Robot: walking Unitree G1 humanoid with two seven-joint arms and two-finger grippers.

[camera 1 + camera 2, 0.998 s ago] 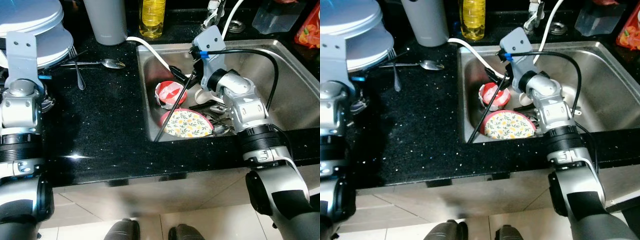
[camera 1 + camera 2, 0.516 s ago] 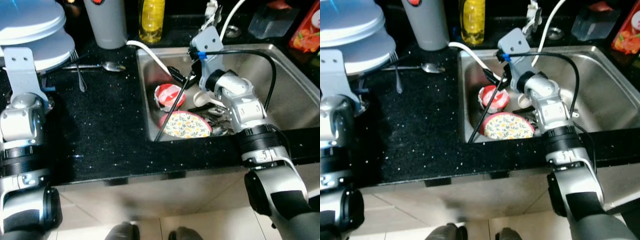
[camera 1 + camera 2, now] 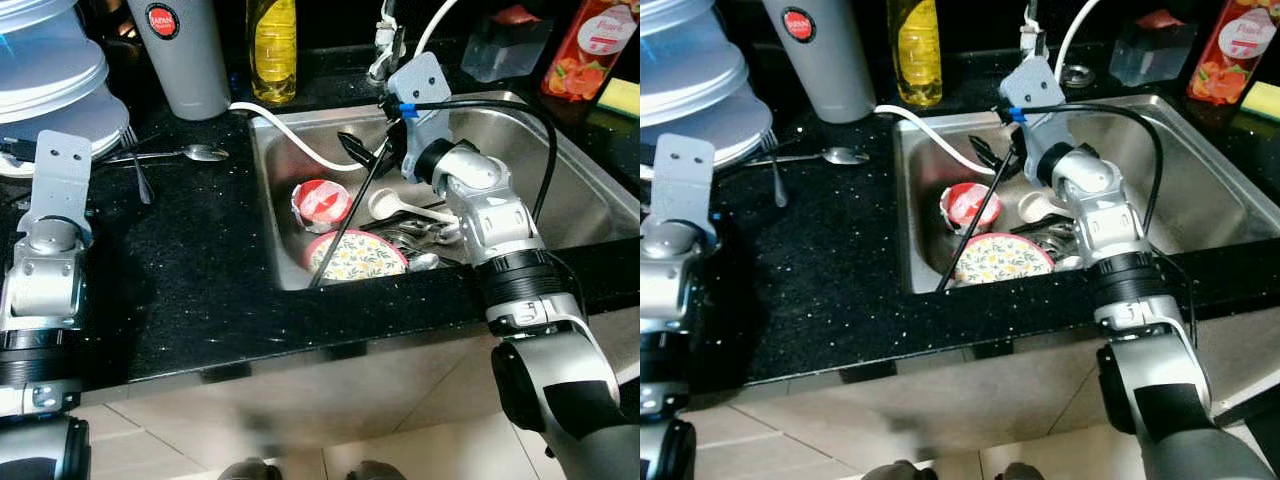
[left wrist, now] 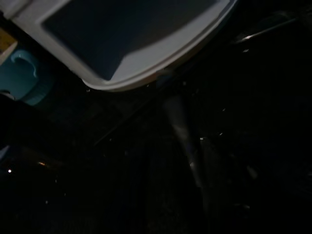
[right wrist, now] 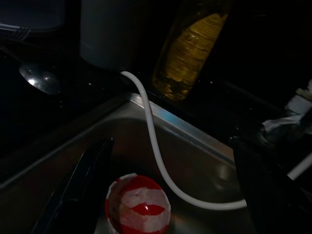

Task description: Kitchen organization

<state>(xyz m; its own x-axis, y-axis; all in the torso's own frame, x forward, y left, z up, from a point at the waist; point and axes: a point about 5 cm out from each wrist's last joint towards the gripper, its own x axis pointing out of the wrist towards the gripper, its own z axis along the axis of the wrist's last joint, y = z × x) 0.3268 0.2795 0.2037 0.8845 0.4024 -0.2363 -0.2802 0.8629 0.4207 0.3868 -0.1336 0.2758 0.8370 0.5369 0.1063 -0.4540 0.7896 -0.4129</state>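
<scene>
Right gripper (image 3: 368, 160) is above the sink (image 3: 560, 150), at its back left, fingers spread wide, holding nothing; a thin black rod or cable runs down toward the sink's front left corner, one black finger (image 5: 265, 190) sits apart on the far side of the red-white cup (image 5: 138, 204), which lies lower down. In the sink: red-white cup (image 3: 321, 202) near the left wall, floral plate (image 3: 355, 256) just in front of it against the front wall, white ladle (image 3: 400, 208) and a pile of cutlery (image 3: 420, 240) beside the plate. White hose (image 3: 290, 125) comes from the counter (image 3: 200, 290) over the sink's left rim and into the basin. On the counter left of the sink: spoon (image 3: 185, 153) and fork (image 3: 135, 170), near stacked white plates (image 3: 50, 80). Behind them a grey tumbler (image 3: 185, 55) and yellow oil bottle (image 3: 272, 50). Back right: clear container (image 3: 500, 45), red juice carton (image 3: 590, 45), yellow sponge (image 3: 622, 95). Left arm (image 3: 45, 260) is moving at the counter's left edge; its wrist view is dark, showing a white plate rim (image 4: 161, 63) and black counter; cannot tell its jaw state.
</scene>
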